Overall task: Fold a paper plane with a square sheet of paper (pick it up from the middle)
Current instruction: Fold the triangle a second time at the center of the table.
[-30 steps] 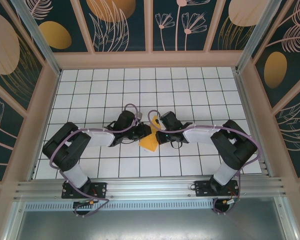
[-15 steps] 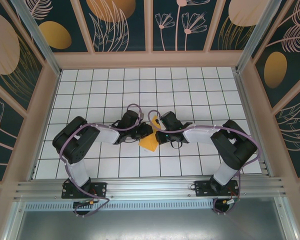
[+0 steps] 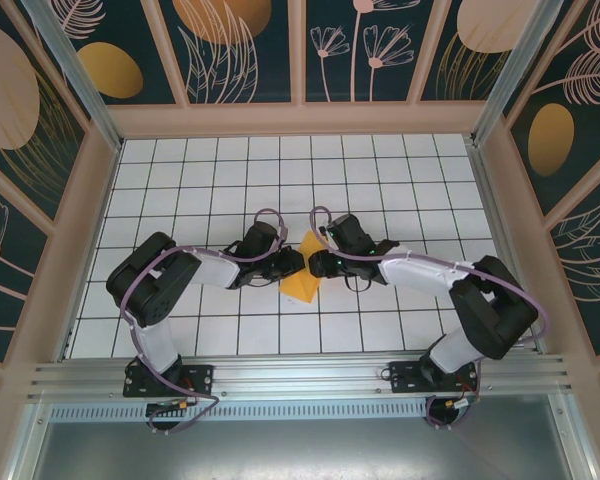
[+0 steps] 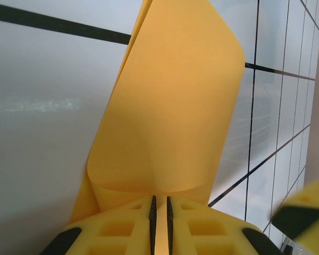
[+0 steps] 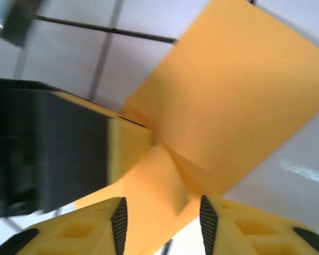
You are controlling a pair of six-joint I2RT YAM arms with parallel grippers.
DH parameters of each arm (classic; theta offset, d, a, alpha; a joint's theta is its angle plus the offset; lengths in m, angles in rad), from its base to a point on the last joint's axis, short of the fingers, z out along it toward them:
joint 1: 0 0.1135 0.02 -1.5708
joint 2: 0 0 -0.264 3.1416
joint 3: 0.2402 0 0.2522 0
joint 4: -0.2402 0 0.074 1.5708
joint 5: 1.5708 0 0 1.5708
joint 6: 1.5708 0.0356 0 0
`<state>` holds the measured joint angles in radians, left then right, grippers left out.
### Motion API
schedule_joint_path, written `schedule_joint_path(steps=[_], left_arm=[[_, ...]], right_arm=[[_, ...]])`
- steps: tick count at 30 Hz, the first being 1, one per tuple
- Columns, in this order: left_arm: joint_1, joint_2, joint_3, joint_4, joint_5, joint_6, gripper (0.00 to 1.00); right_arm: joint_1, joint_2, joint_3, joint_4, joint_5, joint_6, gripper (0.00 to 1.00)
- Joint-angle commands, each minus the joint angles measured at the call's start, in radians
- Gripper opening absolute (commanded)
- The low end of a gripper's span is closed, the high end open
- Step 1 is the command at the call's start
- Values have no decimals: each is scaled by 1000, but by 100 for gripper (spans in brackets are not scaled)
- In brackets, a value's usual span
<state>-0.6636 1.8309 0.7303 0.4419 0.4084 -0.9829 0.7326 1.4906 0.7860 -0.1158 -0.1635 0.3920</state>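
Observation:
The square sheet of paper (image 3: 301, 278) is a bright-orange folded, curled shape held just above the white grid table. My left gripper (image 3: 292, 263) is shut on its left part; in the left wrist view the pads pinch a thin layer of the sheet (image 4: 175, 106) at the gripper (image 4: 160, 204). My right gripper (image 3: 316, 262) faces it from the right. Its jaws (image 5: 160, 212) stand apart, with a creased flap of the paper (image 5: 239, 90) lying loosely between them, touching neither pad clearly. The left gripper's yellow finger (image 5: 128, 154) grips the paper at left.
The white gridded table (image 3: 400, 190) stretches behind and to both sides of the grippers. Wooden-framed decorated walls (image 3: 300, 110) enclose it. A metal rail (image 3: 300, 375) with both arm bases runs along the near edge. The right gripper's fingertip (image 4: 307, 208) shows at the left wrist view's lower right.
The right gripper's jaws have come apart, letting go of the paper, and its arm has shifted slightly back and right. The left gripper keeps its hold; its elbow moved right earlier.

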Motion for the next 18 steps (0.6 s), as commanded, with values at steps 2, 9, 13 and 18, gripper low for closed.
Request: schedule_joint_path(steps=[2, 9, 13, 18], left_arm=[[4, 27, -15, -26, -6, 26, 17], [4, 37, -8, -29, -5, 31, 17], [4, 33, -8, -33, -9, 32, 17], [4, 31, -9, -40, -10, 37, 17]], right_arm=[[16, -69, -58, 98, -183, 105, 25], [51, 43, -55, 182, -304, 162, 5], [56, 113, -47, 218, -363, 179, 5], [56, 174, -25, 192, -342, 173, 5]])
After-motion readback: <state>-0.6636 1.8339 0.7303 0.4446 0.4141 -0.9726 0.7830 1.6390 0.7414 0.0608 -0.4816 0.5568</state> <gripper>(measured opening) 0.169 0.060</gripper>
